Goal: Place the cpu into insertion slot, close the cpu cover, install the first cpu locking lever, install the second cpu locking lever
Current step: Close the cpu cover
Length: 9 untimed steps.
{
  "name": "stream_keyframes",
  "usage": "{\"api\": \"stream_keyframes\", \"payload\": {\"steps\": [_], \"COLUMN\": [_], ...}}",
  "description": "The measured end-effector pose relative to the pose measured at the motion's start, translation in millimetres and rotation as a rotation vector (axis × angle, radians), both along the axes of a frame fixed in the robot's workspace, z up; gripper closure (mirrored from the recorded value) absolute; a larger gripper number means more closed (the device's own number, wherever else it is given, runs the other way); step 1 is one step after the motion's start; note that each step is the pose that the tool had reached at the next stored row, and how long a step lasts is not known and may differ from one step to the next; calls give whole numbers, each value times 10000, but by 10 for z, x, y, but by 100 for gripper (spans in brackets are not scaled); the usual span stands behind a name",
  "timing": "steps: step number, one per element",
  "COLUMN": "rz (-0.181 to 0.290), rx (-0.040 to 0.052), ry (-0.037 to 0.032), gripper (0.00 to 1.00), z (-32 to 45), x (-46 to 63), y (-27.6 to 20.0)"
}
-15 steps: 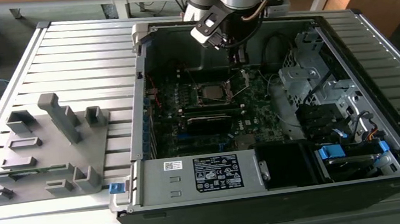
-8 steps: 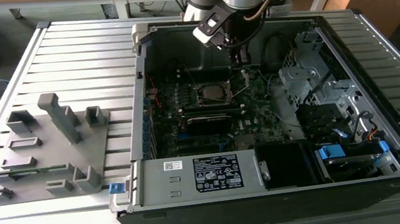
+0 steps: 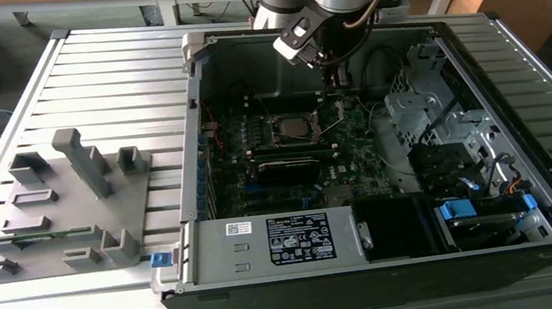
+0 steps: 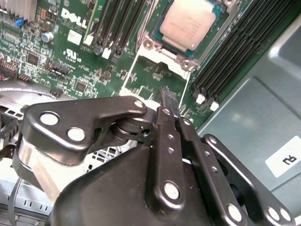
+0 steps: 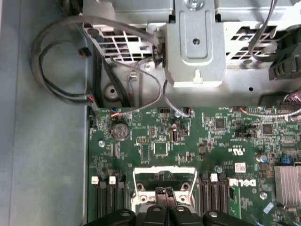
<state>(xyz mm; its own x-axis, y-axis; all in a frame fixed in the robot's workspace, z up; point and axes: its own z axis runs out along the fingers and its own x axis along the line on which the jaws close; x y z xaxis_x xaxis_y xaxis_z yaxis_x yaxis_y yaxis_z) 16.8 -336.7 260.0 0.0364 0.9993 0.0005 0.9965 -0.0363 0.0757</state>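
Note:
The cpu (image 4: 190, 21) lies flat in the insertion slot (image 4: 181, 61), its silver top showing; the exterior view has it (image 3: 292, 129) mid-motherboard. The cpu cover (image 4: 128, 75) is swung up off the slot, standing as an open metal frame (image 5: 164, 169). My gripper (image 4: 168, 96) is shut, with nothing between its black fingers, and its tips sit right at the raised cover's free edge (image 5: 164, 192). From outside, the gripper (image 3: 335, 80) hangs inside the case just behind the slot. Thin lever wires (image 3: 329, 125) stick up beside the slot.
The open computer case (image 3: 192, 170) lies on a slatted table. Black memory slots (image 4: 235, 52) flank the slot. A drive cage (image 3: 419, 106) and loose cables (image 5: 61, 70) stand beyond the board. The power supply (image 3: 284, 241) fills the near side. A grey fixture tray (image 3: 59, 213) sits at the exterior view's left.

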Motion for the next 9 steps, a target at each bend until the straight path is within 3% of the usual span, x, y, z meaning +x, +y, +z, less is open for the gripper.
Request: {"api": "stream_keyframes", "payload": {"steps": [9], "rz": [1], "rx": [0], "ry": [0], "gripper": [89], "z": [0], "x": [152], "y": [0]}}
